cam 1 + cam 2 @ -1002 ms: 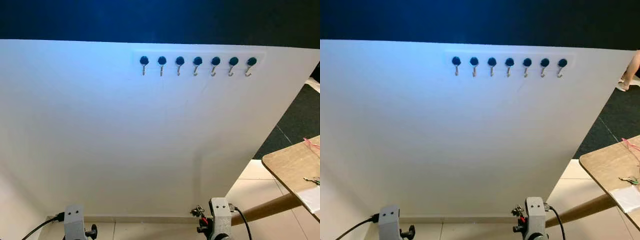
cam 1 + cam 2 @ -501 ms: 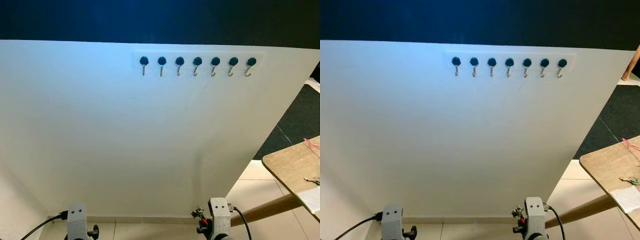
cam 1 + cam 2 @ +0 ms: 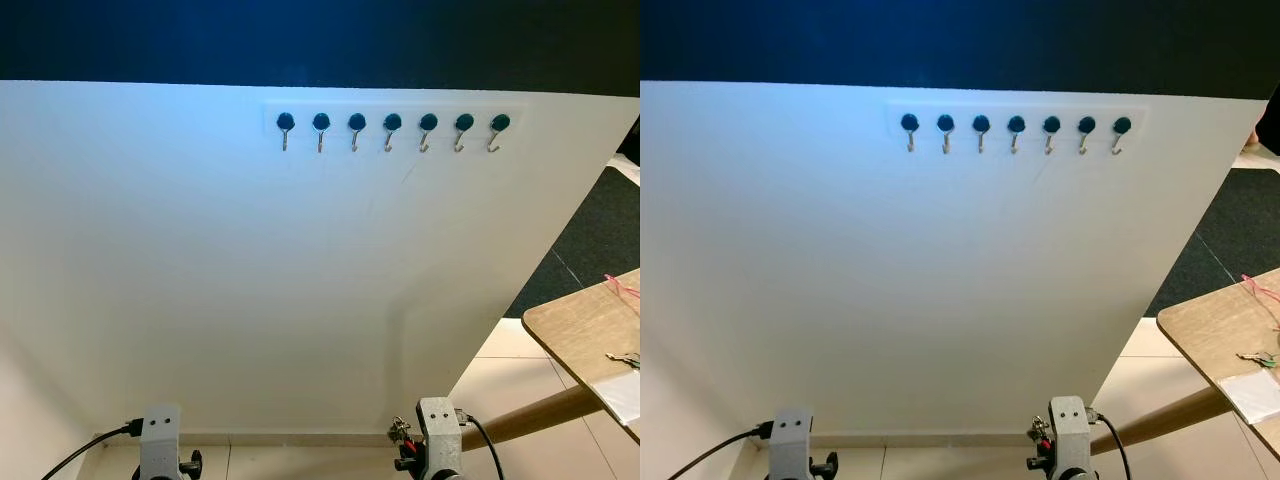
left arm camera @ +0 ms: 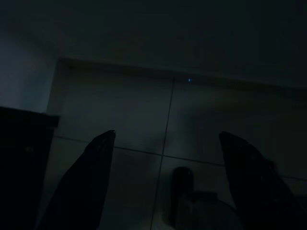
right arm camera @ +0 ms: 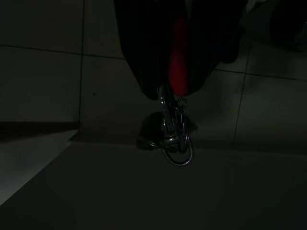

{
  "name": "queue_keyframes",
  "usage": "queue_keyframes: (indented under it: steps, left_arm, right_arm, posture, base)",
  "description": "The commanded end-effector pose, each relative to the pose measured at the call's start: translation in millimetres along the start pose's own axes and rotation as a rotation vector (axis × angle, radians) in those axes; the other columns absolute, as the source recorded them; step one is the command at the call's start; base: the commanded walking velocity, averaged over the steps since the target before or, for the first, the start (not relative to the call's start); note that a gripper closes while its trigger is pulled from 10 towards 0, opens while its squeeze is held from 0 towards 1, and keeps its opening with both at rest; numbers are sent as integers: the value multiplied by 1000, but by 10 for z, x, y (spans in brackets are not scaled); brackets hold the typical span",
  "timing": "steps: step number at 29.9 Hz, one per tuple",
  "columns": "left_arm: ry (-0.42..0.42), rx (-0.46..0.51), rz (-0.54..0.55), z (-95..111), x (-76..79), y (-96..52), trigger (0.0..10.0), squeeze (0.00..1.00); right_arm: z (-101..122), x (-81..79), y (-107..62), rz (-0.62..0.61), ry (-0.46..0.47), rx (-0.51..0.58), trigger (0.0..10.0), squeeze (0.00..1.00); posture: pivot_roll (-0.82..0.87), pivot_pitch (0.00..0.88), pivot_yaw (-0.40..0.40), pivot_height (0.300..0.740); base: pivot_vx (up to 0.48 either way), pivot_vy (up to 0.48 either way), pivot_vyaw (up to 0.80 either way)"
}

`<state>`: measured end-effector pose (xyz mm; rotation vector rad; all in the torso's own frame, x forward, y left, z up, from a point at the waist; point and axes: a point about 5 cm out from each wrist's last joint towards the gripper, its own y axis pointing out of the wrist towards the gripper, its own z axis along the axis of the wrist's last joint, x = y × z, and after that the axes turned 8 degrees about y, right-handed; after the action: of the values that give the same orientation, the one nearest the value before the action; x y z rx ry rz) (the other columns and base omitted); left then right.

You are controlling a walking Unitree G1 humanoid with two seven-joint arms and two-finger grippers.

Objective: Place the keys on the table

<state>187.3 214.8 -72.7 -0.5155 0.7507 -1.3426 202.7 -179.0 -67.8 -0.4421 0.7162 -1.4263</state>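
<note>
A bunch of silver metal keys on a ring (image 5: 175,139) with a red tag is clamped between the closed black fingers of the right claw (image 5: 172,91), which is held low above the pale tiled floor (image 5: 43,72), the keys dangling below the fingertips. The left claw (image 4: 165,139) is hung idle over the pale tiles with its fingers set wide apart and nothing between them. A broad white panel (image 3: 250,280) is seen ahead, with a row of seven dark-knobbed metal hooks (image 3: 392,128) fixed near its top edge. A light wooden desk (image 3: 585,335) is seen at the right, well apart from the claws, with a small object (image 3: 1258,358) and a white sheet (image 3: 1252,394) lying on it.
</note>
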Motion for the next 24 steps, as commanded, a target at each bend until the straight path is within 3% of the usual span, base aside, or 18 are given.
queue_keyframes:
  steps: [1, 24]
  left_arm:
    - [32, -8, -16, -49, 17, -15, 10000, 0]
    - [35, -18, -25, -85, 57, -22, 10000, 0]
  right_arm:
    - [-58, 24, -19, -14, 11, -20, 10000, 0]
    - [-61, 30, -14, -14, 4, -38, 10000, 0]
  posture:
    - [0, 40, -5, 740]
    - [-6, 48, -15, 740]
  base:
    - [0, 0, 0]
    - [0, 0, 0]
